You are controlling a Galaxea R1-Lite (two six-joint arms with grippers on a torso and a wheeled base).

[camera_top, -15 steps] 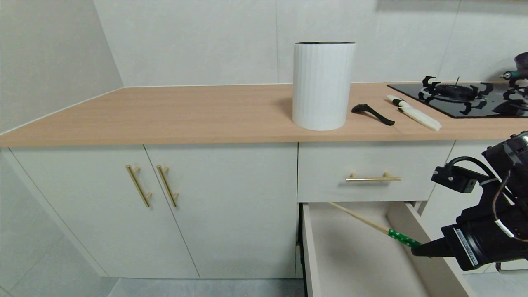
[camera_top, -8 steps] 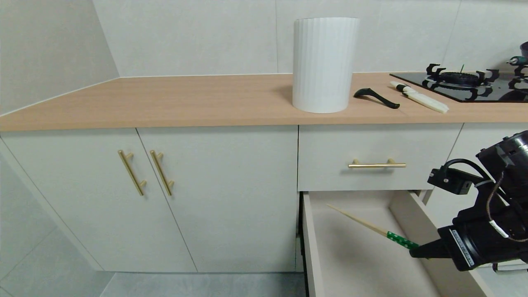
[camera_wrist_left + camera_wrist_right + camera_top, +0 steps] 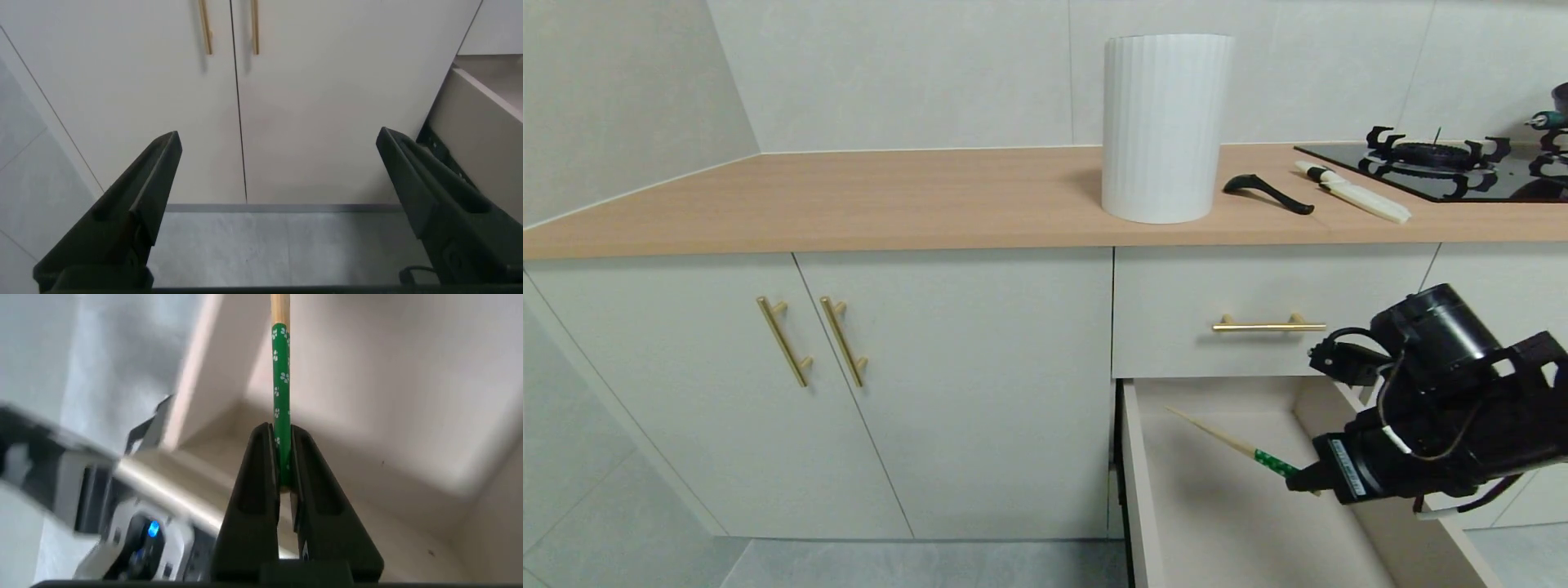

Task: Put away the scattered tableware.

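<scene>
Below the wooden counter (image 3: 890, 200), the open drawer (image 3: 1137, 490) lies beneath the right gripper (image 3: 1298, 483), clamped on the green end of a chopstick (image 3: 1227, 441) whose long axis slants out over the drawer floor toward its back.

left hand (image 3: 278, 140) spread wide, facing cabinet doors (image 3: 343, 98)

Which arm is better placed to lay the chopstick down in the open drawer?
Right. The right pincer is shut on the green end of the chopstick, whose tip points over the open drawer. The left pincer is open and empty, facing the cabinet doors beside the drawer.
</scene>
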